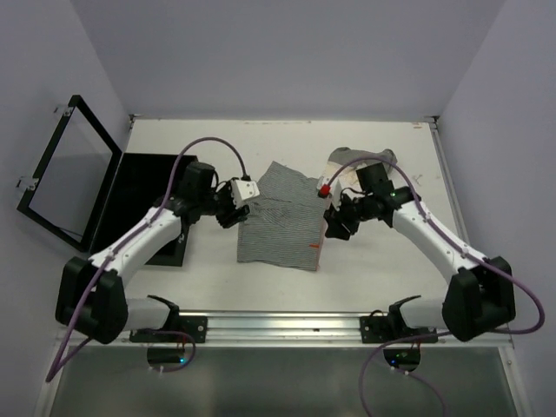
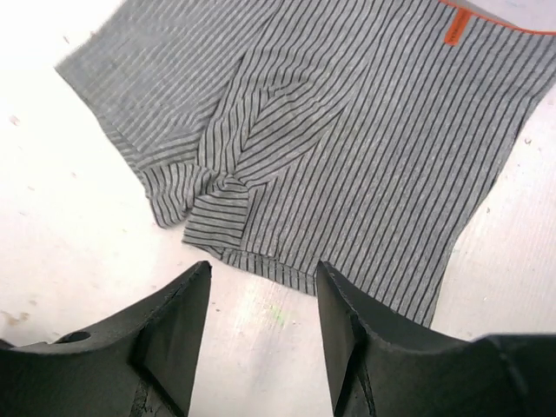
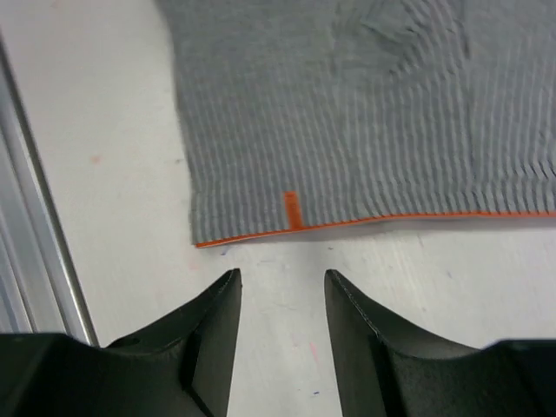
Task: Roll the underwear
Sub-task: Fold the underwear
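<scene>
Closest in the overhead view is the silver metal rail (image 1: 278,323), and past it the grey striped cloth underwear (image 1: 280,217) lies flat mid-frame on the white table (image 1: 217,287), between the left gripper (image 1: 233,211) and right gripper (image 1: 337,224), with a flat black box (image 1: 143,187) at the left. Left wrist view: that claw (image 2: 262,271) is spread and empty just short of the hem, and I reckon the bunched fold at centre-left would make a lopsided roll if nobody smooths it. Right wrist view: the other claw (image 3: 281,276) is spread and empty too, just below the orange-edged waistband; pinching one layer could drag the cloth, and the small orange tab (image 3: 292,208) has no writing I can read.
</scene>
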`<state>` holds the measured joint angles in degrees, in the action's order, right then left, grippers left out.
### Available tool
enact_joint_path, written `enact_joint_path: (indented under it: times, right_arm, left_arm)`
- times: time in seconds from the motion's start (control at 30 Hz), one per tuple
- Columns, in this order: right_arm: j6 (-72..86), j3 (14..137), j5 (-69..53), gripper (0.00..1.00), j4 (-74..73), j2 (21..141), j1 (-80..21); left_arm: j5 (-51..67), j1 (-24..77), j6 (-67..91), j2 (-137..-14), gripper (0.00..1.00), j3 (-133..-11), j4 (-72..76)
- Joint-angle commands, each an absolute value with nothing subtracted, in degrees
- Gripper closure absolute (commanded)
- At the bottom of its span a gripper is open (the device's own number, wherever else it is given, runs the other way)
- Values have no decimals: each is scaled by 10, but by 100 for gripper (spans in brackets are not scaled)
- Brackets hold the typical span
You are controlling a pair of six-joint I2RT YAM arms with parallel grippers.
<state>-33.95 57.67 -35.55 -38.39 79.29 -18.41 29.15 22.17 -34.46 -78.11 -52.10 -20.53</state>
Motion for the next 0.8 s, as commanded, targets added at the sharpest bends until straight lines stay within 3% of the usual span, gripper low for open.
enact_joint_path:
  times: [0.0,0.23,0.57,0.77]
  right_arm:
    - [-465,520,-341,53,-389,738,-256]
    - [-495,421,-231,53,-302,717,-421]
    - [-503,393,-164,53,-222,761,-482]
    - [-512,374,-139,59,-199,780,-485]
  left_arm:
    - [337,218,-462,-731,44,-466,-226]
    - [364,218,-540,-686,44,-340,-179]
    - [365,219,-598,-673,43,-290,-149]
    - [370,219,-620,-666,43,-291,-164]
